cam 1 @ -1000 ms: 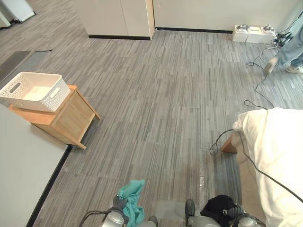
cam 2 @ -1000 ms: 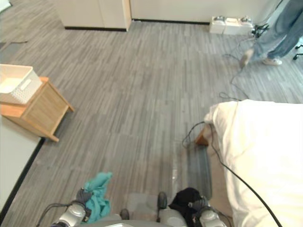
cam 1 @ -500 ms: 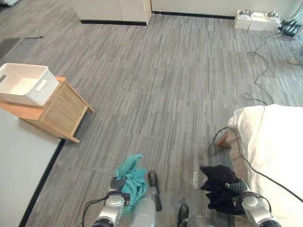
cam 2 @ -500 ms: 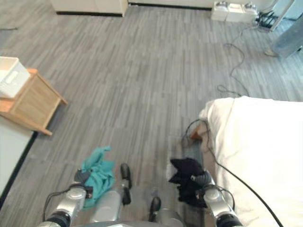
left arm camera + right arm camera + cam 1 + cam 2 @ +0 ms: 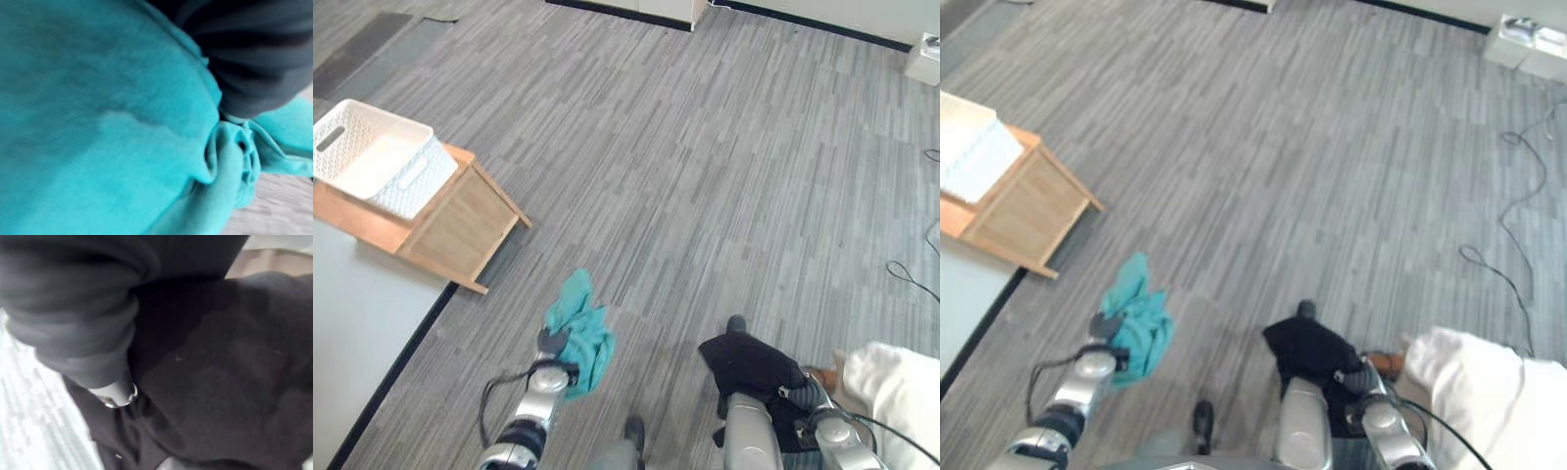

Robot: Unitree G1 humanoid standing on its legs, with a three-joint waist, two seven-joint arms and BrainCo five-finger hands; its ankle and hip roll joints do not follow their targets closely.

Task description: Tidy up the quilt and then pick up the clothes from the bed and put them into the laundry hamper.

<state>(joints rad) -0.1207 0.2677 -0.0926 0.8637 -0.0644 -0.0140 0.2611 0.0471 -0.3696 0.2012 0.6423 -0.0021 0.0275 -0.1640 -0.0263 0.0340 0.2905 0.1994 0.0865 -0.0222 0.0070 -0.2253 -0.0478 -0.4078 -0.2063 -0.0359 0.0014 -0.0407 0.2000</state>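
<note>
Left eye view: two garments carried over grey striped carpet (image 5: 705, 176).
Bunched teal clothing (image 5: 579, 328) hangs from the robot's left hand (image 5: 551, 343), whose fingers appear closed on the cloth; black clothing (image 5: 749, 364) drapes over the right hand (image 5: 110, 387), its fingers hidden in the fabric, so the grip cannot be told. A white laundry hamper (image 5: 374, 157) sits on a wooden stand (image 5: 450, 230) well apart at far left. A corner of the white quilt (image 5: 906, 392) shows just beside the black clothing.

wooden side table (image 5: 460, 230) at left | grey plank floor (image 5: 705, 176) | white boxes (image 5: 1526, 41) far right by wall
</note>
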